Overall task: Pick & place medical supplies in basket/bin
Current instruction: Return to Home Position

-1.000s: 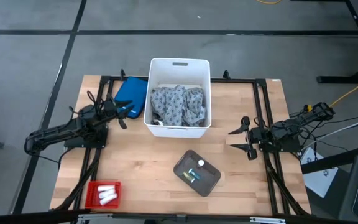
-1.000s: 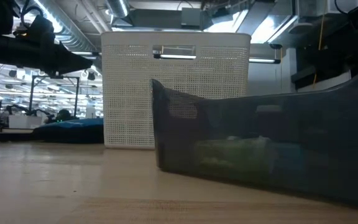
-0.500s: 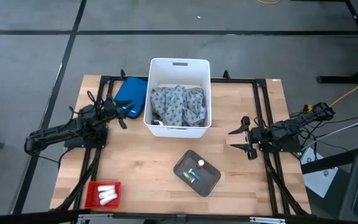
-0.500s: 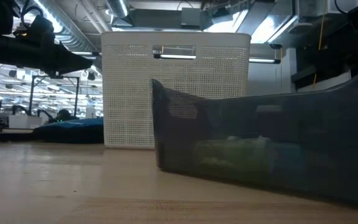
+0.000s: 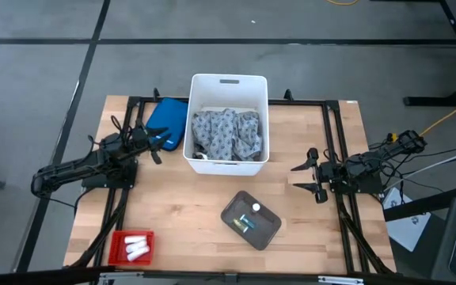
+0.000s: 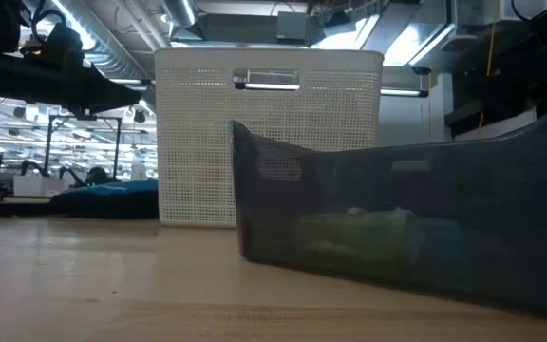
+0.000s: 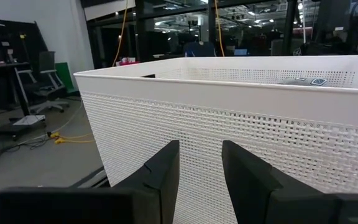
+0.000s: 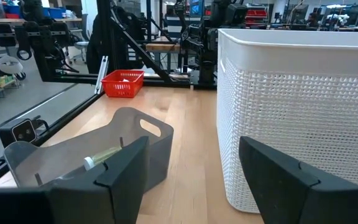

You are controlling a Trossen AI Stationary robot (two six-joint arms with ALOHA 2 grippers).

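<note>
The white tub (image 5: 228, 119) stands at the table's far middle, and the grey-and-white patterned cloth (image 5: 226, 134) lies inside it. White rolls (image 5: 137, 247) rest in a small red tray near the table's near left corner. A dark grey tray (image 5: 251, 219) in front of the tub holds a white-capped piece and small greenish packets (image 5: 246, 226). My left gripper (image 5: 157, 145) hovers open by a narrow gap just left of the tub, facing its wall (image 7: 241, 124). My right gripper (image 5: 302, 177) hovers part open to the right of the tub (image 8: 303, 106) and the grey tray (image 8: 86, 162).
A blue pouch (image 5: 167, 119) lies against the tub's left side, under my left gripper's reach. The red tray (image 5: 131, 247) sits at the near left edge. Bare wood lies between the tub and the grey tray (image 6: 406, 218). Dark frame rails run along the table's sides.
</note>
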